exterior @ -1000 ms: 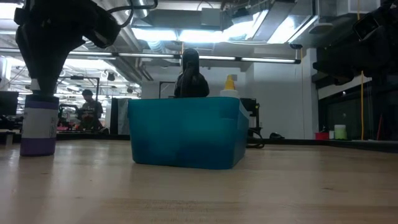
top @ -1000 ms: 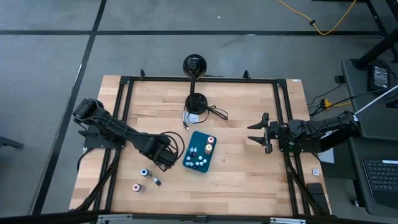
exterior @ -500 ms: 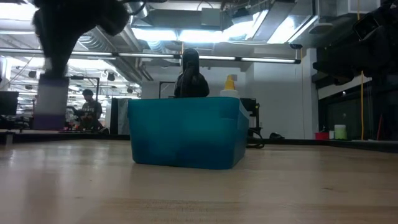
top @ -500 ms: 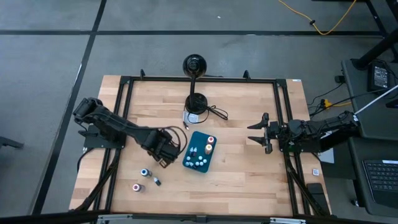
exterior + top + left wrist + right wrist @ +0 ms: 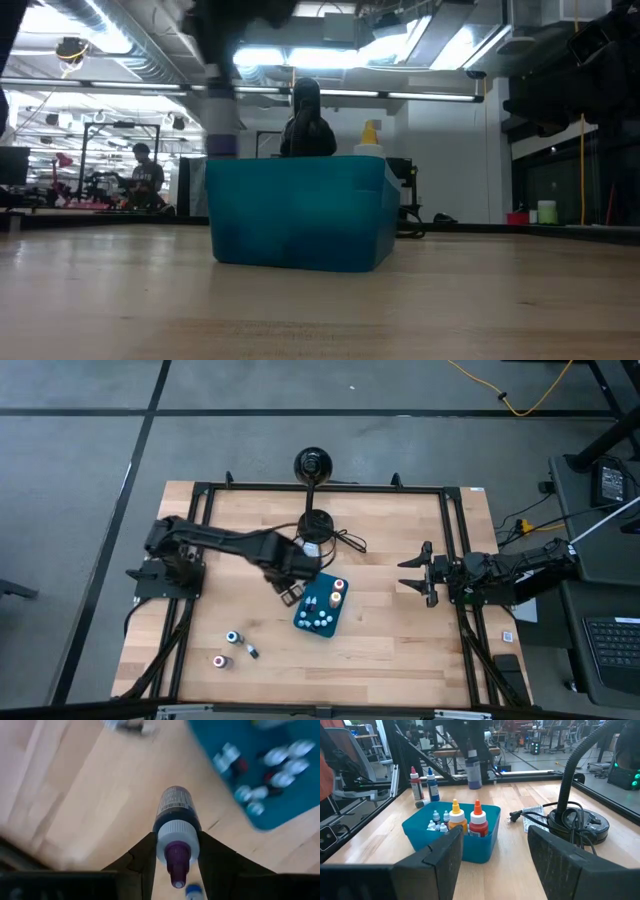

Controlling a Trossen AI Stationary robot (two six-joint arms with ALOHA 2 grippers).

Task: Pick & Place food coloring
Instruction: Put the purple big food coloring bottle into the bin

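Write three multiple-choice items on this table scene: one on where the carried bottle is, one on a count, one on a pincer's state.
1. Where is the purple-capped bottle?
A. lying inside the teal tray
B. held in the left pincer beside the teal tray
C. standing by the lamp base

2. How many bottles stand or lie on the bare wood near the table's front left?
A. three
B. none
C. seven

3. How is the right pincer?
A. shut on a bottle
B. open and holding nothing
C. out of sight

Answers: 1 B, the left wrist view shows the fingers clamping the bottle over wood next to the tray. 2 A, the high view shows three loose bottles. 3 B, the right wrist view shows its fingers spread with nothing between.
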